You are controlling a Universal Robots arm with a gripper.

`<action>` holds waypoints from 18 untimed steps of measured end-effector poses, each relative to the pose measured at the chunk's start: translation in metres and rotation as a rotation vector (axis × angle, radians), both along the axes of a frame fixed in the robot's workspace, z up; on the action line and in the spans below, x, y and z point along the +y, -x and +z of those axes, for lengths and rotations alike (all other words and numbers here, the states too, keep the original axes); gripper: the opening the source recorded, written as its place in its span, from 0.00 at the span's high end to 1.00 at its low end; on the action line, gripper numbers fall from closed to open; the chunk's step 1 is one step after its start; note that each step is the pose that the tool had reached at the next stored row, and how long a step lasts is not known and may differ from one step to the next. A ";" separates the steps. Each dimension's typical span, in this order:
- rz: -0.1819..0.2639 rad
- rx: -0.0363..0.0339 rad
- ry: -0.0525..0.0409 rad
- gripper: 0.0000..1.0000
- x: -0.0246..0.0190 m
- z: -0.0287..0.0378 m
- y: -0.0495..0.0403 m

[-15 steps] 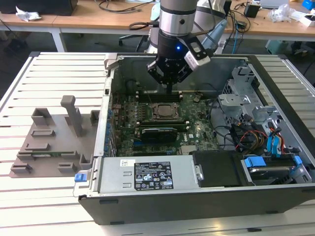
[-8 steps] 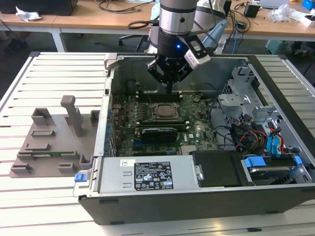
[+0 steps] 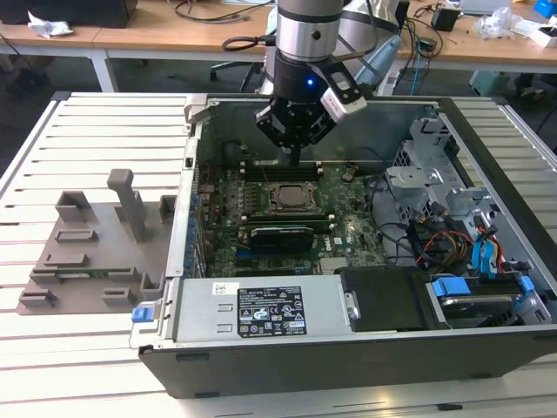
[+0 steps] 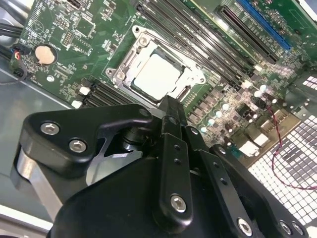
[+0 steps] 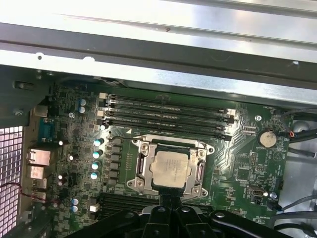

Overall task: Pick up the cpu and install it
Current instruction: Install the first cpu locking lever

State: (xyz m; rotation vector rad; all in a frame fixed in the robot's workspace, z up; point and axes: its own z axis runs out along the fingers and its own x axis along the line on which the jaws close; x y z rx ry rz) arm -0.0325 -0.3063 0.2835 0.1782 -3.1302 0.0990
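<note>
The claw (image 3: pixel 296 157), fingers pressed together and holding nothing, is hanging just above the cpu (image 5: pixel 170 167) sitting flat in its socket (image 5: pixel 140 167), so any lift should be going straight up.

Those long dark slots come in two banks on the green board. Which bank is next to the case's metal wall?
The bank on the socket's far side from the tool; the other bank lies beside the tool.

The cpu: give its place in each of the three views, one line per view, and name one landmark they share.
Exterior view: the cpu lies in the socket frame mid-motherboard, below the pincer.
First wrist view: the cpu sits in the frame just beyond the pincer's tip.
Second wrist view: the cpu lies in the frame, just beyond the pincer's tip.
Shared landmark: the memory slots beside the socket.
</note>
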 end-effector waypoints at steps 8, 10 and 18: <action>0.000 0.0000 0.0001 0.89 0.0000 0.0000 0.0093; 0.000 0.0000 0.0000 0.89 0.0000 0.0000 0.0117; 0.000 0.0000 0.0001 0.89 0.0001 -0.0001 0.0195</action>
